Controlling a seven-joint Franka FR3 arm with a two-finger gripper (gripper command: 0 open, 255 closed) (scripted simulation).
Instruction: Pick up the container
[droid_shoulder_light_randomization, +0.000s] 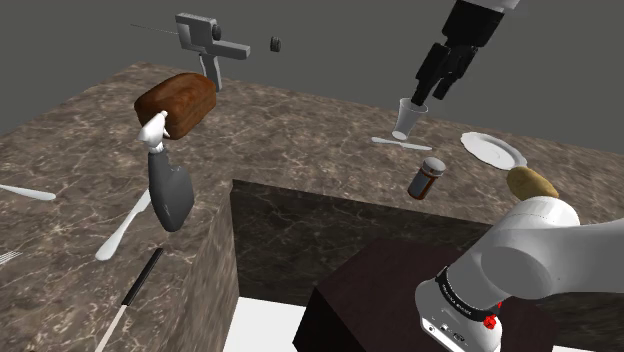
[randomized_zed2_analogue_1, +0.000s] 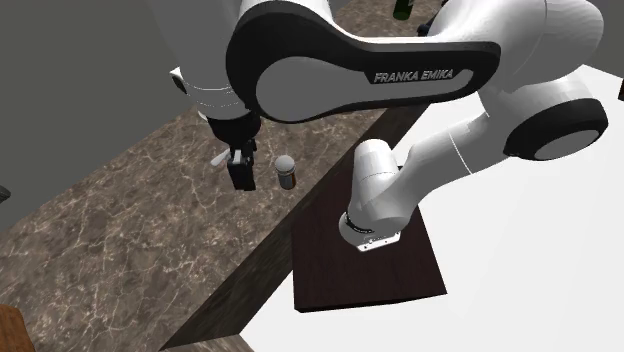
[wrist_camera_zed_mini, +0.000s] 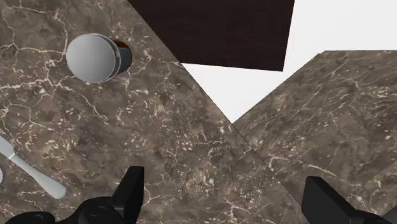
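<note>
Nothing grasped yet: the claw (wrist_camera_zed_mini: 224, 181) hangs spread and empty above the worktop (droid_shoulder_light_randomization: 300, 150) near the white plate (droid_shoulder_light_randomization: 492, 149), the grey-lidded brown container (droid_shoulder_light_randomization: 428, 178) (untouched) standing beside that plate, so approach, closing and lift remain.

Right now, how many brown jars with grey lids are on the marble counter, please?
1. The brown jar with a grey lid sits near the counter's edge, beside the round white plate. The arm may hide others.
</note>
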